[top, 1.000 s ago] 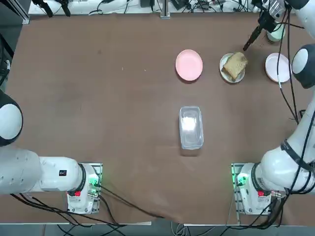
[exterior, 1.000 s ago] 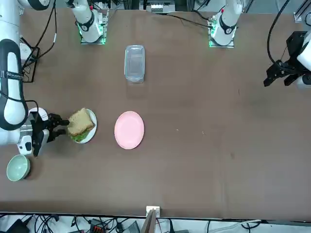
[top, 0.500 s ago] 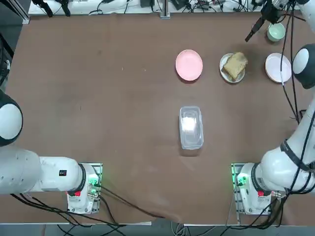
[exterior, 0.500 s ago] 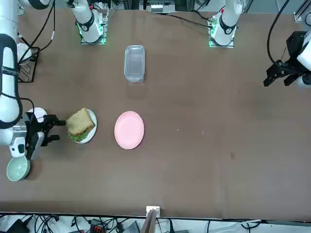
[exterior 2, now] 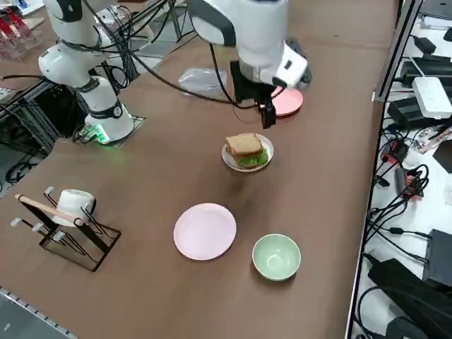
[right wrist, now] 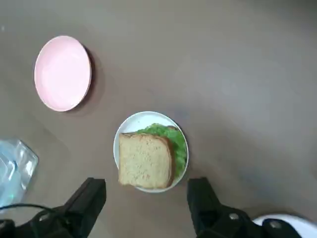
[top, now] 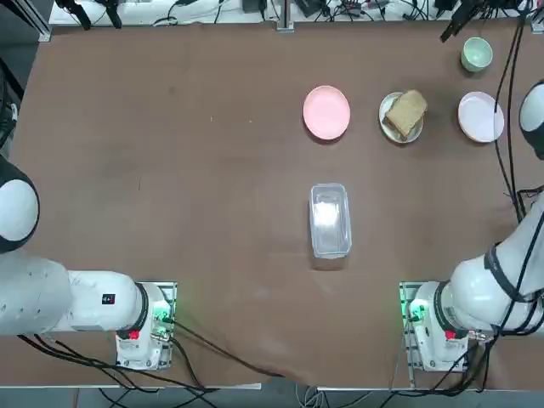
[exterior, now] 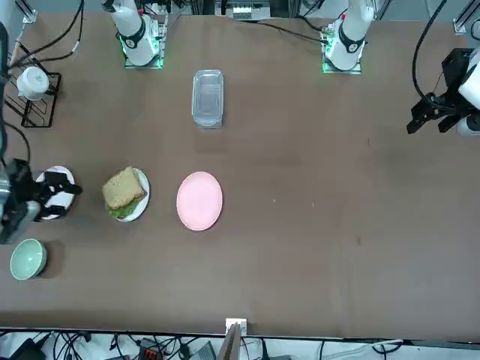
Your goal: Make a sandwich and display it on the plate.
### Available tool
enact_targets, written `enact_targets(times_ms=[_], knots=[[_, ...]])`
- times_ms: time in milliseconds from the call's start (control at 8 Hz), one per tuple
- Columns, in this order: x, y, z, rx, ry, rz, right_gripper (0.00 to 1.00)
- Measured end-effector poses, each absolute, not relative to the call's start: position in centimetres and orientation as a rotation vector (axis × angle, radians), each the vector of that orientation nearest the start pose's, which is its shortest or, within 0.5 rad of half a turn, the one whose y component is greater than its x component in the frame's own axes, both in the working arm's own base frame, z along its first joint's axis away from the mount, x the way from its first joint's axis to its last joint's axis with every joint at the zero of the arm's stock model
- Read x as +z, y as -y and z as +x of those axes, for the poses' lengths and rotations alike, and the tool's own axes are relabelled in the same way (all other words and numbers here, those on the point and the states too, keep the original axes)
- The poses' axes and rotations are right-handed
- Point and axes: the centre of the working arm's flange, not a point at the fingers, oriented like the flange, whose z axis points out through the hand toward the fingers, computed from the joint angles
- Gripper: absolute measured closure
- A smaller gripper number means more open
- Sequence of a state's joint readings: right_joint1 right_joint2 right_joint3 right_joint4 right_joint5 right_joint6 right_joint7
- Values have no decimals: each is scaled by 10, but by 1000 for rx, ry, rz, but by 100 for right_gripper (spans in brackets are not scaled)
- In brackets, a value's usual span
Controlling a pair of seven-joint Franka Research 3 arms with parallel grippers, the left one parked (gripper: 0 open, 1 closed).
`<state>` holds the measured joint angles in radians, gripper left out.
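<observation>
Right gripper (right wrist: 143, 206) has lifted up and away from the sandwich (right wrist: 146, 159) since a second ago; fingers spread, holding nothing. Sandwich sits assembled on the plate (right wrist: 128, 128), lettuce showing. Task looks complete; only the arm's retreat remains.

Right arm raised high above the table, right gripper (right wrist: 146, 201) pointing down, jaws spread wide, empty

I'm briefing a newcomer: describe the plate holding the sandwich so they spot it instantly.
On the brown table, three small round plates line the far side. The plain white plate is the middle one, between the pink plate and the pinkish-white plate; only it carries the bread-and-lettuce sandwich.
</observation>
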<state>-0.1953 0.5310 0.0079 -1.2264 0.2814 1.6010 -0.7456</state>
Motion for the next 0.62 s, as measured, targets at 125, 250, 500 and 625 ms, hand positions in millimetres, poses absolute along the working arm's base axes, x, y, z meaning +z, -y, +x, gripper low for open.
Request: enact_targets(times_ms=[125,250,500,625], knots=[[485,102,681,10,659,-2790,0],[512,98,674,-1,584,-2853,0],[554,86,656,-16,356,-2937,0],[566,77,645,-6,275,-2979,0]])
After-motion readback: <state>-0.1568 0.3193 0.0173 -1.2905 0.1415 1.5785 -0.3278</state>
